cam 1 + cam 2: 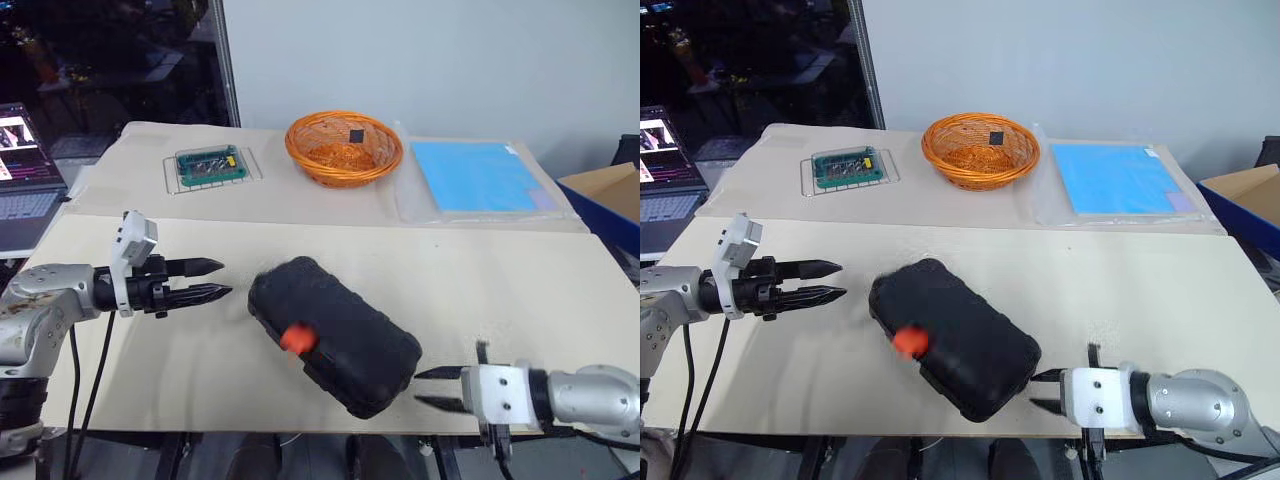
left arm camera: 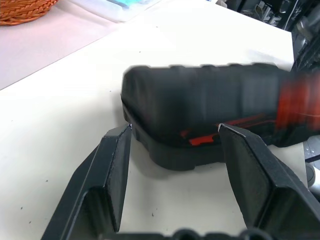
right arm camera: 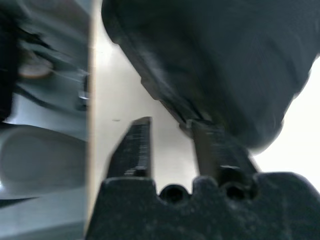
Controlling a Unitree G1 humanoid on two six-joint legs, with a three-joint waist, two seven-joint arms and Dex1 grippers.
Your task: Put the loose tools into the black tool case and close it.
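Note:
The black tool case (image 1: 335, 335) lies shut and slantwise on the cream table, its orange latch (image 1: 296, 339) facing the front edge. The loose tools are out of view. My left gripper (image 1: 215, 279) hovers level just left of the case's left end, open, with nothing between its fingers; in the left wrist view the case (image 2: 200, 105) sits a short way beyond the fingertips (image 2: 122, 131). My right gripper (image 1: 425, 388) is at the case's near right corner by the table's front edge, open and pointing at the case, one finger (image 3: 200, 132) close to its rim.
An orange wicker basket (image 1: 343, 147) stands at the back centre. A green circuit board on a wire rack (image 1: 210, 166) is at the back left, and a blue sheet in a clear sleeve (image 1: 475, 176) at the back right. A laptop (image 1: 20, 160) sits off the table's left side.

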